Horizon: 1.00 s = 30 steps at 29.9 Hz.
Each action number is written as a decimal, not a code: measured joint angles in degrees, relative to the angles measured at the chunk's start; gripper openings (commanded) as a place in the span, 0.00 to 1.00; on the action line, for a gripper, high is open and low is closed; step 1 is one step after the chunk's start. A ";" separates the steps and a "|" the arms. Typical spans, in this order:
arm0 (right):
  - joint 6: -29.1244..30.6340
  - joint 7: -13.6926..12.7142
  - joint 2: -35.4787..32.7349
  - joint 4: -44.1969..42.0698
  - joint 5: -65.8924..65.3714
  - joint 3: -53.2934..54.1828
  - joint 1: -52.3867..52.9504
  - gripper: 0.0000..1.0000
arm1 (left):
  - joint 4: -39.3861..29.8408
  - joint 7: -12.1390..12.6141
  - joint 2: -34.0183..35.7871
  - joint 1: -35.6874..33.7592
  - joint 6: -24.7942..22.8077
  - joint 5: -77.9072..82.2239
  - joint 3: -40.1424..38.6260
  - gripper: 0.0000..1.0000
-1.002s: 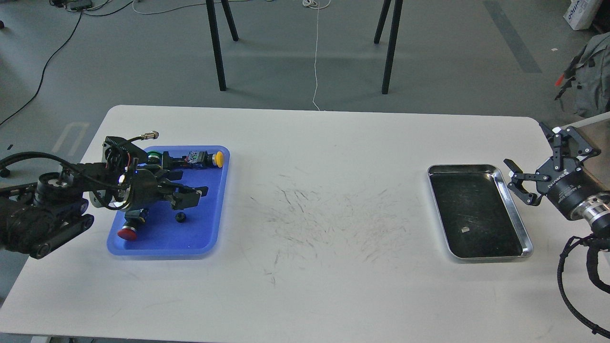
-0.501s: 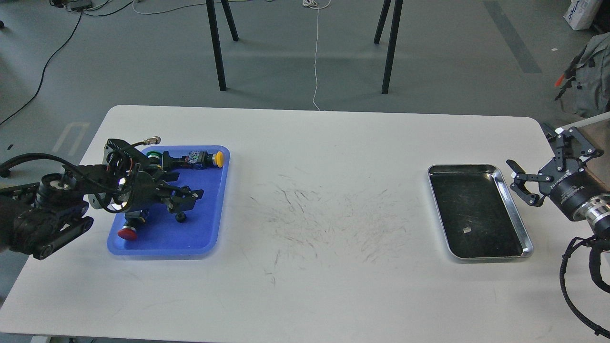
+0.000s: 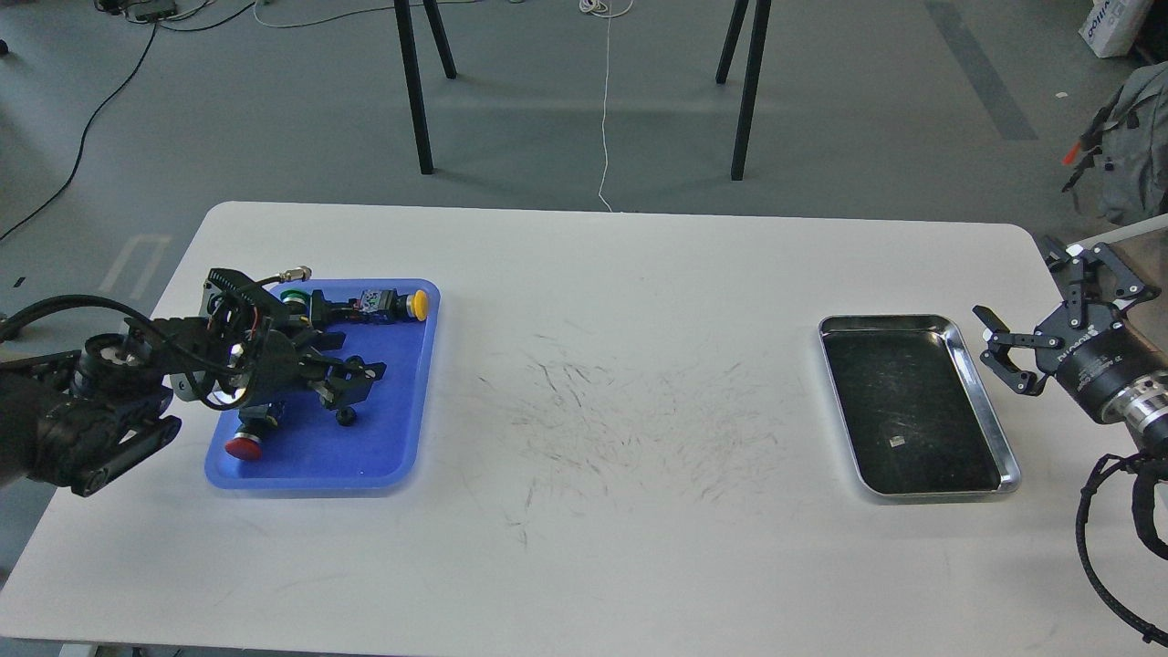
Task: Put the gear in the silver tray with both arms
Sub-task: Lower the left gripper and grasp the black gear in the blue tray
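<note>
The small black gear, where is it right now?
In the head view, the small black gear lies in the blue plastic tray at table left, just below the left gripper, right of the red-capped button.

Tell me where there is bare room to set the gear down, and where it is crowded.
The silver tray is bare apart from one small pale speck, beside the right end effector. The table between both trays is also bare. The blue tray is crowded: the left end effector, the small black gear and push buttons fill it.

White lettering on the right tool (image 3: pixel 1002 354) body and the far cardboard box (image 3: pixel 1115 26) is too small to read.
</note>
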 measured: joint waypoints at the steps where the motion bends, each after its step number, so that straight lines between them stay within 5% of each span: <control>1: 0.00 -0.02 0.00 0.00 0.00 0.00 0.00 0.99 | 0.03 0.00 -0.01 -0.01 0.00 0.04 0.01 0.57; 30: 0.00 -0.03 -0.53 0.00 0.00 -0.02 -0.13 0.99 | 0.95 -0.03 -0.34 -0.66 0.21 0.08 3.72 0.26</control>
